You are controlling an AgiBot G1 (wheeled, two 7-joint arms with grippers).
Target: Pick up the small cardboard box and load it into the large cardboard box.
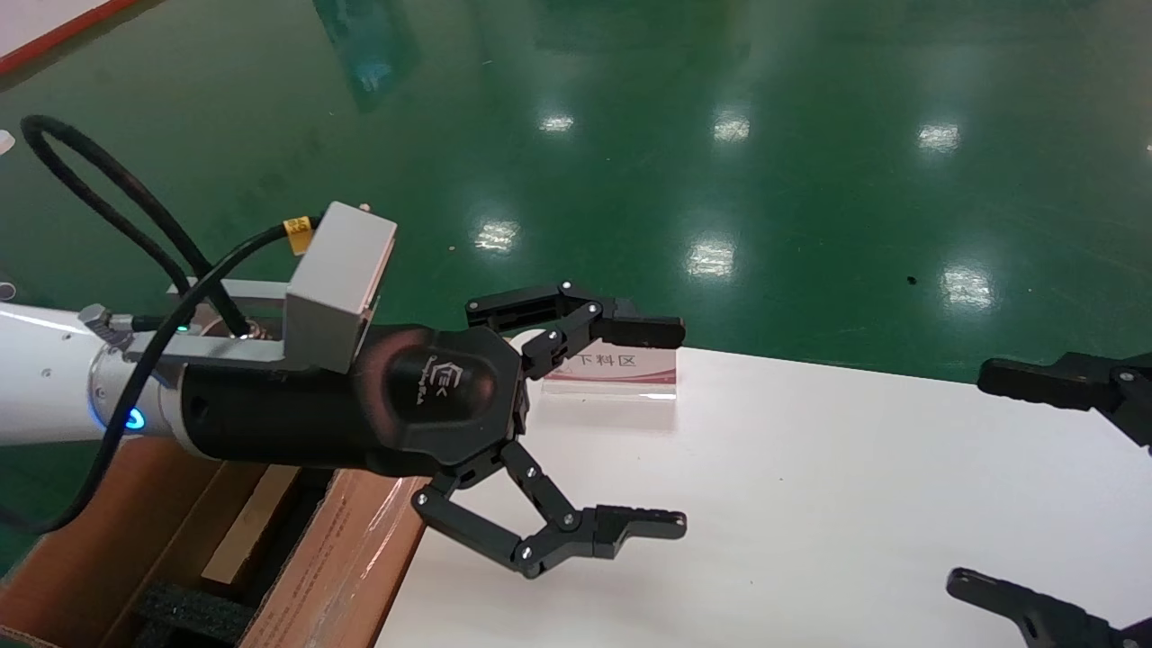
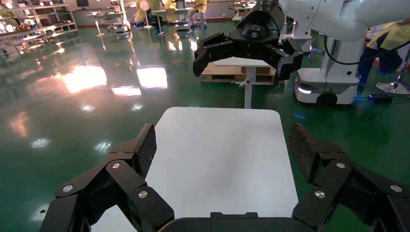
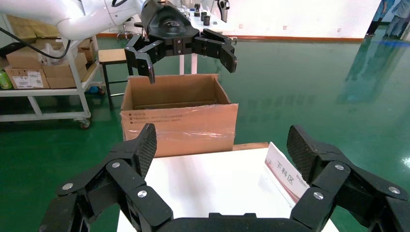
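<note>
My left gripper [image 1: 630, 432] and right gripper [image 1: 1017, 486] gape empty; no small box visible; the large cardboard box [image 1: 342, 558] lies behind my left fingers [image 1: 643, 523].

Head view looks forward and down, close over the white tabletop [image 1: 810, 504], with the large cardboard box [image 1: 342, 558] at its left edge and green floor beyond. Left wrist view sits just behind the left tool [image 2: 222, 150], facing across the tabletop [image 2: 217, 159] toward the right tool [image 2: 247, 46]. Right wrist view faces the opposite way, over the same tabletop [image 3: 212, 179] to the large cardboard box [image 3: 179, 121] and the left tool [image 3: 181, 46].
</note>
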